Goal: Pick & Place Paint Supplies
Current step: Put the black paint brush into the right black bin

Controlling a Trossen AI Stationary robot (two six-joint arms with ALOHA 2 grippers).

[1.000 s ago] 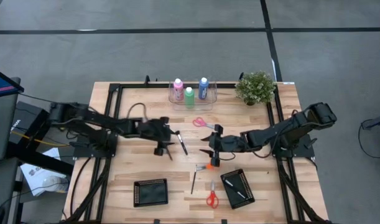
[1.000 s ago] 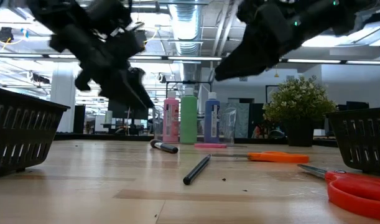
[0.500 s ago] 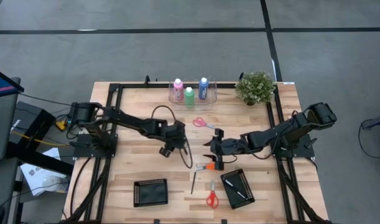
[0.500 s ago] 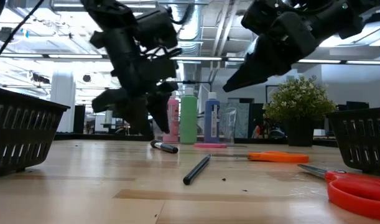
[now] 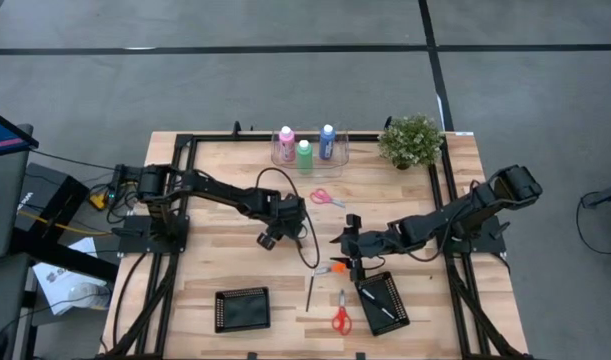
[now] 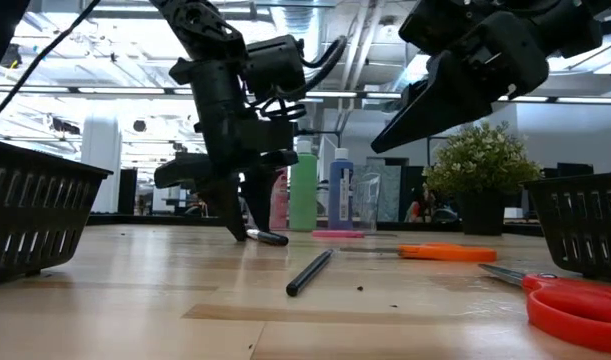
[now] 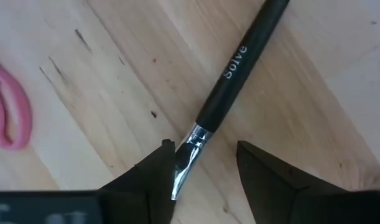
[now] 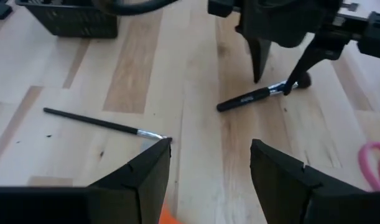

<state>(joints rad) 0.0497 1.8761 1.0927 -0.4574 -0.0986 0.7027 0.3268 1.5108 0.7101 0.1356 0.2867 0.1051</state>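
— Where is the left gripper (image 5: pixel 288 229)?
— Down at the middle of the tabletop (image 5: pixel 215 265), over the thick black brush (image 7: pixel 236 68). In its wrist view its jaws are spread apart, one finger on each side of the brush's silver ferrule, not closed on it. The low view shows the fingertips (image 6: pixel 237 232) down by the wood next to that brush.

— And the right gripper (image 5: pixel 351 254)?
— It hangs above the tabletop nearer the front, beside the orange scissors. Its jaws are open and hold nothing. Its wrist view looks across at a thin brush (image 8: pixel 104 124) lying flat on the wood, and past it at the thick brush with the left gripper over it.

— Where are the paint bottles?
— At the far edge, in a clear holder (image 5: pixel 307 153): the pink bottle (image 5: pixel 285 139), the green bottle (image 5: pixel 304 153) and the blue bottle (image 5: pixel 327 137), all upright with white caps. The potted plant (image 5: pixel 411 139) stands to their right.

— Anything else lying about?
— Pink scissors (image 5: pixel 325 197) lie between the bottles and the grippers. Red scissors (image 5: pixel 340 315) lie at the front, between two black baskets. The left basket (image 5: pixel 242 309) shows nothing I can make out inside. The right basket (image 5: pixel 382 302) has a thin brush in it.
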